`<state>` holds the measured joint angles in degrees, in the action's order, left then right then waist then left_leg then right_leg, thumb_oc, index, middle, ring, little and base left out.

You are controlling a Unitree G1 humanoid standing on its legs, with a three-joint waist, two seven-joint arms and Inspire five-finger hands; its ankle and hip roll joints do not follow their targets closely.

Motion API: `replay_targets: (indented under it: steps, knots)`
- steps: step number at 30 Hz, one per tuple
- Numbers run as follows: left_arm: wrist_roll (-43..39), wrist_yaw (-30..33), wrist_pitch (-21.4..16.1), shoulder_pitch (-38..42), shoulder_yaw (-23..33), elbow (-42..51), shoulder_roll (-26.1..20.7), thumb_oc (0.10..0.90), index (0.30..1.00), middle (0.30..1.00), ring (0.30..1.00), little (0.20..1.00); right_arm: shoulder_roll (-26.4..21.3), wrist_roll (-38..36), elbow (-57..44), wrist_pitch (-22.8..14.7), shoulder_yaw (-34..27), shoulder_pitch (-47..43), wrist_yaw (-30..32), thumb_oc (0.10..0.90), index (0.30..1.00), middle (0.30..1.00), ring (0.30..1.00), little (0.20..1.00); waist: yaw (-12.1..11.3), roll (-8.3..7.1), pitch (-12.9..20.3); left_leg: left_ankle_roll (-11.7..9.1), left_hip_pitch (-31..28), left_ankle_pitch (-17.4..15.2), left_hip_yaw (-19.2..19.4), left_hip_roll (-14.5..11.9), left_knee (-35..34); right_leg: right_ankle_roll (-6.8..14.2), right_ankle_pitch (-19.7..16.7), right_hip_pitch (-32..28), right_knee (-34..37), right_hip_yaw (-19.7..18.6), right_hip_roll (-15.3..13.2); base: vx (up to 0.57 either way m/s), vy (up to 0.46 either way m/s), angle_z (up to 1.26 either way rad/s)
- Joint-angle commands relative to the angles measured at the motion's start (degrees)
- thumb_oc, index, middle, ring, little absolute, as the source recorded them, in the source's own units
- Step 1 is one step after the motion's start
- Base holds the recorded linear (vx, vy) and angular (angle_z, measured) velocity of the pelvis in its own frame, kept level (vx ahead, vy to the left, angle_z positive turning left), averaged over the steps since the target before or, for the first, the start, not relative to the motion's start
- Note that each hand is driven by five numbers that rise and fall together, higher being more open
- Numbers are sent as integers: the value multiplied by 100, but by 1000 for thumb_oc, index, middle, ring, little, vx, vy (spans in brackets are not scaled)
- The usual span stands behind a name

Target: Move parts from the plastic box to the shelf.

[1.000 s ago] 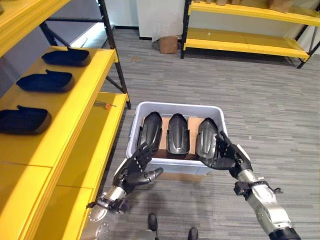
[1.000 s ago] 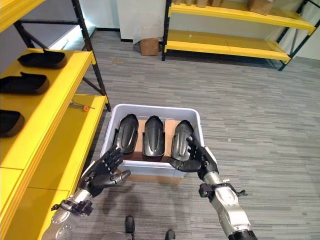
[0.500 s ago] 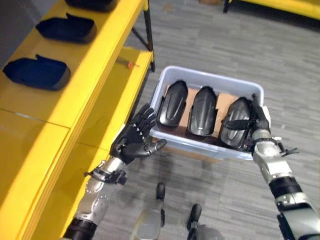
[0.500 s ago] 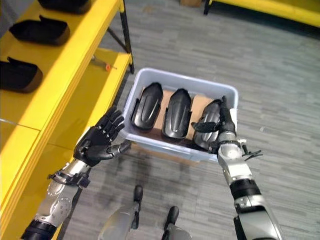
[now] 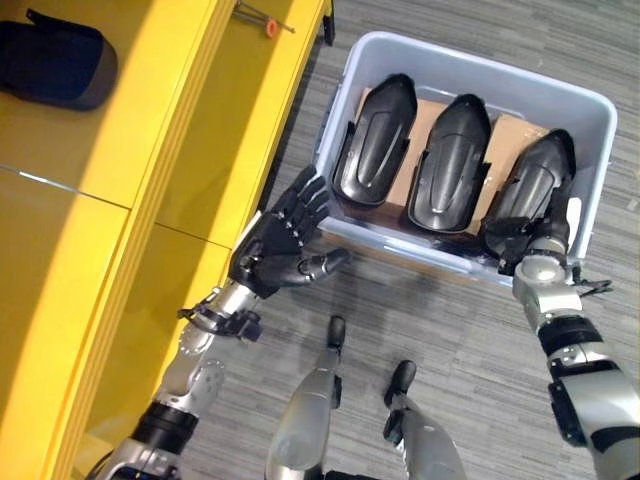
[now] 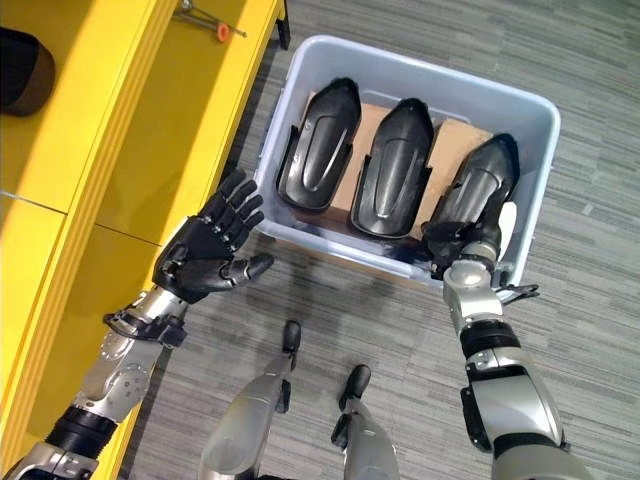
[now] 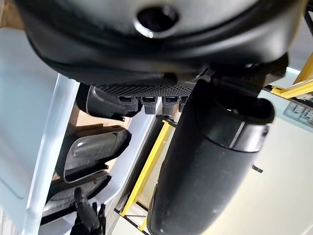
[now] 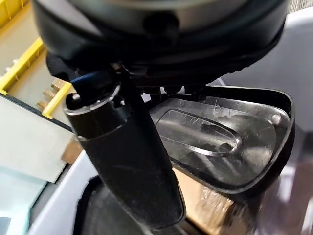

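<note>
The right hand [image 6: 462, 240] is open at the near end of the rightmost black part [image 6: 478, 188] in the plastic box [image 6: 535, 110] w/ two others beside it, left hand [image 6: 205, 255] hanging open outside the box wall by the yellow shelf [image 6: 130, 140], so an end-only grip would risk the part tipping or snagging the rim on lift.

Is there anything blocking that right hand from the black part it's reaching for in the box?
Nothing visible does. The right hand is already down on the rightmost black part inside the plastic box, by the box's near wall. The left hand is open outside it.
</note>
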<state>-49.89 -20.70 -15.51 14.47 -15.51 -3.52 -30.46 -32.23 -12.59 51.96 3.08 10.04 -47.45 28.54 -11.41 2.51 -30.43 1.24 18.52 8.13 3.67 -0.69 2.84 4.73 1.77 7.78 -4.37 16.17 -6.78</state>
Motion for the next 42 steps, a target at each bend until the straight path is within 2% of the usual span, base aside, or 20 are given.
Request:
replay_targets:
  steps: [1, 6, 8, 11, 20, 23, 25, 29, 36, 42]
  knots:
    - [-147, -136, -555, 70, 68, 818, 147, 900, 1000, 1000, 1000, 1000, -636, 447, -166, 67, 370, -474, 336, 900, 1000, 1000, 1000, 1000, -29, 90, 249, -217, 487, -527, 188, 58, 615, -162, 504, 305, -846, -323, -75, 0, 0, 0]
    - [-54, -177, -561, 87, -26, 812, 132, 900, 1000, 1000, 1000, 1000, -601, 320, 147, 105, 509, -616, 212, 900, 1000, 1000, 1000, 1000, -51, 187, 102, -174, 640, -526, 210, 89, 718, -179, 560, 618, -1156, -290, -115, 2, -2, 1]
    - [-65, -182, -543, 81, -68, 833, 115, 900, 1000, 1000, 1000, 1000, -606, 741, 321, 117, 616, -740, 269, 900, 1000, 1000, 1000, 1000, -68, 236, 63, -153, 721, -543, 227, 111, 781, -184, 637, 809, -1399, -260, -152, 0, 0, 0]
    - [-166, 0, -616, 34, -94, 872, 127, 900, 1000, 1000, 1000, 1000, -680, 1327, 493, 388, 893, -972, 297, 900, 1000, 1000, 1000, 1000, -93, 350, 63, -136, 849, -555, 220, 130, 871, -208, 697, 1079, -1689, -236, -182, 0, 0, 0]
    - [-283, -197, -563, -162, -145, 1015, 58, 900, 1000, 1000, 1000, 1000, -1027, 1736, 1095, 285, 1465, -1629, 447, 900, 1000, 1000, 1000, 1000, -194, 595, 63, -48, 1087, -592, 135, 208, 1009, -273, 811, 1757, -2370, -200, -232, -19, -6, 7]
    - [-299, -178, -544, -194, -170, 1067, 29, 900, 1000, 1000, 1000, 1000, -1076, 1840, 1112, 284, 1516, -1737, 503, 900, 1000, 1000, 1000, 1000, -196, 629, 63, -40, 1096, -596, 129, 213, 1014, -282, 827, 1821, -2459, -199, -238, 0, 0, 0]
    - [-307, -220, -574, -250, -233, 1088, -18, 900, 1000, 1000, 1000, 1000, -1176, 2335, 1118, 158, 1652, -1924, 784, 900, 1000, 1000, 1000, 1000, -194, 680, 63, -34, 1076, -602, 124, 222, 1004, -297, 853, 1887, -2570, -203, -237, 0, 0, 0]
    - [-378, -370, -638, -390, -264, 1162, -111, 900, 1000, 1000, 1000, 1000, -1389, 2844, 981, 69, 1822, -2052, 1092, 900, 1000, 1000, 1000, 1000, -178, 735, 63, -26, 1019, -575, 127, 227, 928, -291, 854, 1920, -2614, -221, -233, 0, 0, 0]
    - [-507, -459, -684, -591, -223, 1226, -197, 900, 1000, 1000, 1000, 1000, -1613, 3145, 724, -18, 1882, -2052, 1053, 900, 1000, 1000, 1000, 1000, -143, 760, 63, -22, 905, -594, 154, 223, 873, -290, 879, 1882, -2640, -248, -237, 8, 8, 0]
    - [-533, -503, -644, -642, -258, 1256, -235, 900, 1000, 1000, 1000, 1000, -1683, 3402, 495, -524, 2015, -2191, 944, 900, 1000, 1000, 1000, 1000, -149, 752, 63, -11, 892, -658, 155, 211, 965, -298, 906, 1894, -2731, -240, -259, 4, -6, 0]
